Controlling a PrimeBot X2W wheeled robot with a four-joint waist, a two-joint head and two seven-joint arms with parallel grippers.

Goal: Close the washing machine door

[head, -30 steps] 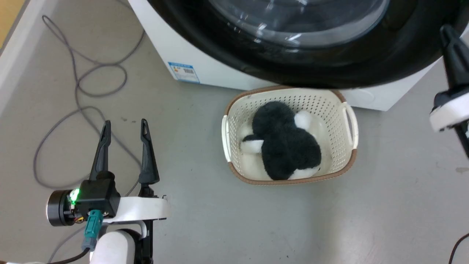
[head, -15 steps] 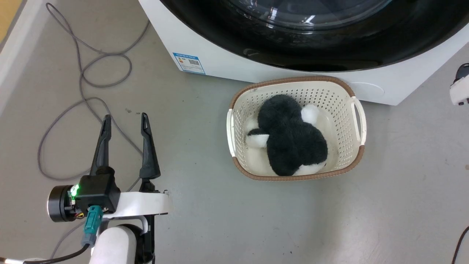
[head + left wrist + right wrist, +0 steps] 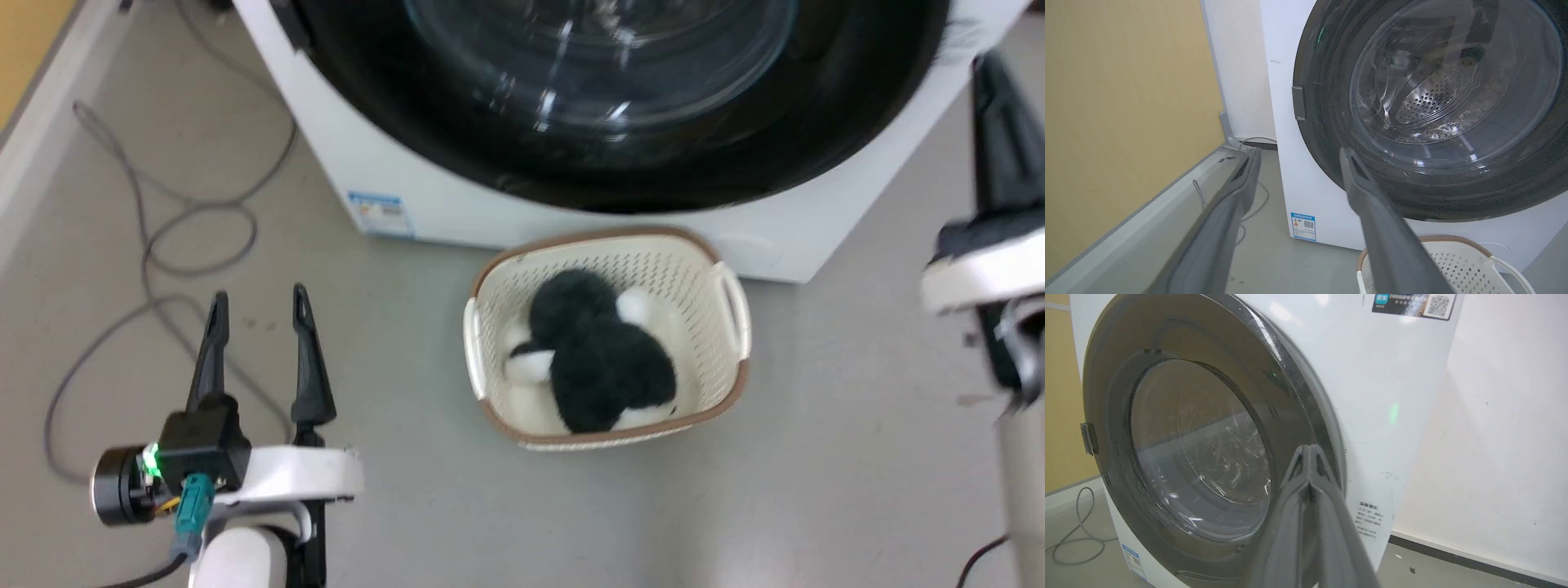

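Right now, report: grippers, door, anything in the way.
Left gripper open, empty. Right gripper shut, empty. Washing machine door looks flush closed. Basket on floor below door.

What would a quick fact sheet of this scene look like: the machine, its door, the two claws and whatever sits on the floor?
Washing machine: white front-loader, blue label at its lower corner
Door: round, glossy black, looks flush against the front
Left gripper: open, empty, over the floor
Right gripper: shut, empty, near the door's edge
Basket: cream, brown rim, on the floor before the machine
In basket: black-and-white plush toy
Also on floor: grey cable, looped at the left
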